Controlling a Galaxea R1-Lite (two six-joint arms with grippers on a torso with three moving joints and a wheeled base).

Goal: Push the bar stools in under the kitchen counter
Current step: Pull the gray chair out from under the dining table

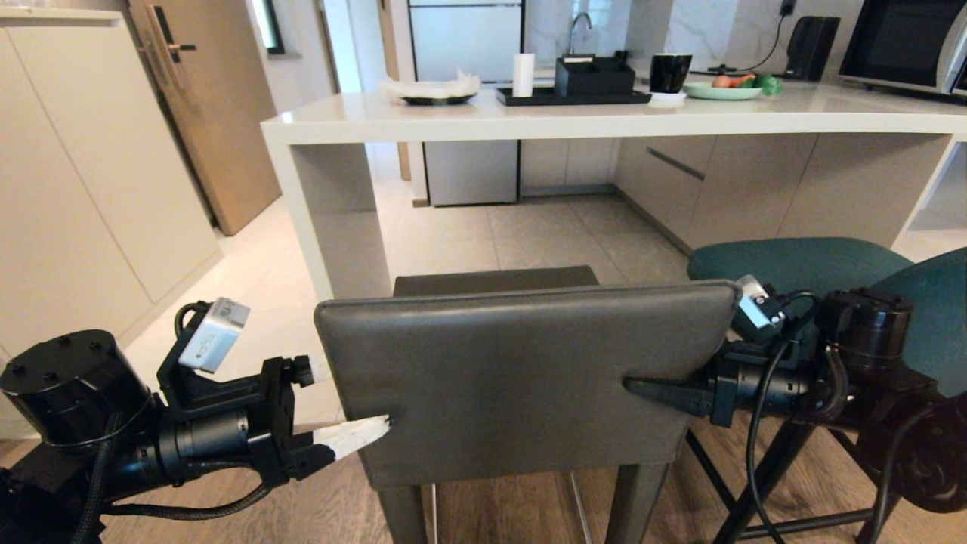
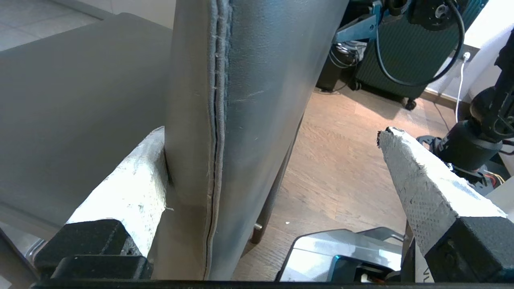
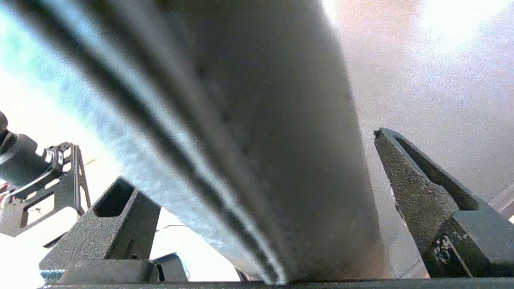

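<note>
Grey stool (image 1: pixel 521 378) faces the table (image 1: pixel 483 117), its wide back crosswise toward the robot, straddled at each side edge by the wide-open left hand (image 1: pixel 363 434) and right hand (image 1: pixel 650 389).

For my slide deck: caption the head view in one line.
Both open grippers, left and right, straddle the grey stool's backrest before the white kitchen counter; teal stool waits alongside.

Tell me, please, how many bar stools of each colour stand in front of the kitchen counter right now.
Grey stools: 1, the grey stool.
Teal stools: 1, the teal stool.
Total: 2, both short of the kitchen counter.
</note>
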